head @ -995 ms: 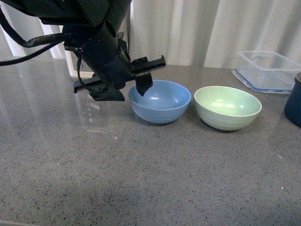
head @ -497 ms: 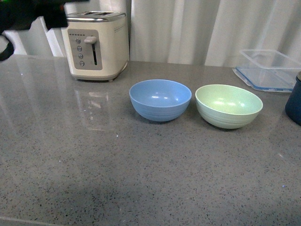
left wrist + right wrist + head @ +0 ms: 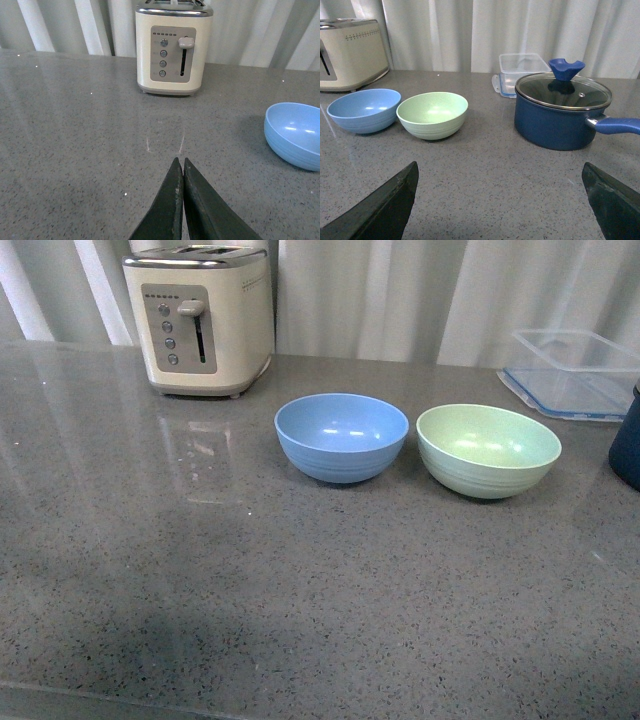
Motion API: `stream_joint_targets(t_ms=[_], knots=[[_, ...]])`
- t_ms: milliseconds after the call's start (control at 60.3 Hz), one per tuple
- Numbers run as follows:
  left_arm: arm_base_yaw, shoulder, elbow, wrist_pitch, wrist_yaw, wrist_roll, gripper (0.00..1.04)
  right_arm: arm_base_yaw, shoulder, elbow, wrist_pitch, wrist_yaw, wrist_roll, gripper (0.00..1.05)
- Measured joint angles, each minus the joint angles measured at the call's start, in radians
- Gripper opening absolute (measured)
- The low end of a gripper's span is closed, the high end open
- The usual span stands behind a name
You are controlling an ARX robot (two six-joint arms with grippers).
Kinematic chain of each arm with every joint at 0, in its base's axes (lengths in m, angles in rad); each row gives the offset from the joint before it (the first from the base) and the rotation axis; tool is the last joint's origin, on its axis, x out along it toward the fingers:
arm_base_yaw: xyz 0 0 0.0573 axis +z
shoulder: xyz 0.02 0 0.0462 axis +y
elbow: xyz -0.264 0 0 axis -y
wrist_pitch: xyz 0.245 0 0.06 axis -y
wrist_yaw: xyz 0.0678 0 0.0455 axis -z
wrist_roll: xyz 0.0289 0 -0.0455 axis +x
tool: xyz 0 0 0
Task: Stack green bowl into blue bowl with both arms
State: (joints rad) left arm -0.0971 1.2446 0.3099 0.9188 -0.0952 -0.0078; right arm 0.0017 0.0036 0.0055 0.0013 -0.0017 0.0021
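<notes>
The pale mint-green round plastic bowl (image 3: 488,450) sits upright on the grey speckled table (image 3: 200,590), just beside the light sky-blue round bowl (image 3: 341,436). Likely light, stiff, matte: pinch the rim. Empty left claw (image 3: 180,162) closed; empty right claw (image 3: 500,167) spread wide.

A: Front view: which items are cropped?
B: The navy pot (image 3: 627,445) and the clear container (image 3: 575,375), both by the right edge.
A: Wrist views?
B: Left: the blue bowl (image 3: 295,134). Right: the toaster (image 3: 350,52) and the pot handle (image 3: 620,125).
</notes>
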Motion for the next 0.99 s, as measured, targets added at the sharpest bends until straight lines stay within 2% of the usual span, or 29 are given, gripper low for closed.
stream_joint_targets(t_ms=[216, 265, 365, 497, 597, 995], knots=[[0.026, -0.133, -0.108, -0.015, 0.028, 0.000, 0.04, 0.000, 0.000, 0.000, 0.000, 0.000, 0.000, 0.95], [0.060, -0.167, -0.131, -0.029, 0.082, 0.000, 0.04, 0.000, 0.000, 0.000, 0.000, 0.000, 0.000, 0.95], [0.094, -0.248, -0.176, -0.066, 0.089, 0.000, 0.04, 0.000, 0.000, 0.000, 0.000, 0.000, 0.000, 0.95], [0.095, -0.361, -0.224, -0.133, 0.093, 0.000, 0.04, 0.000, 0.000, 0.000, 0.000, 0.000, 0.000, 0.95], [0.095, -0.380, -0.268, -0.098, 0.093, 0.000, 0.04, 0.000, 0.000, 0.000, 0.000, 0.000, 0.000, 0.95], [0.095, -0.649, -0.288, -0.336, 0.093, 0.000, 0.04, 0.000, 0.000, 0.000, 0.000, 0.000, 0.000, 0.95]])
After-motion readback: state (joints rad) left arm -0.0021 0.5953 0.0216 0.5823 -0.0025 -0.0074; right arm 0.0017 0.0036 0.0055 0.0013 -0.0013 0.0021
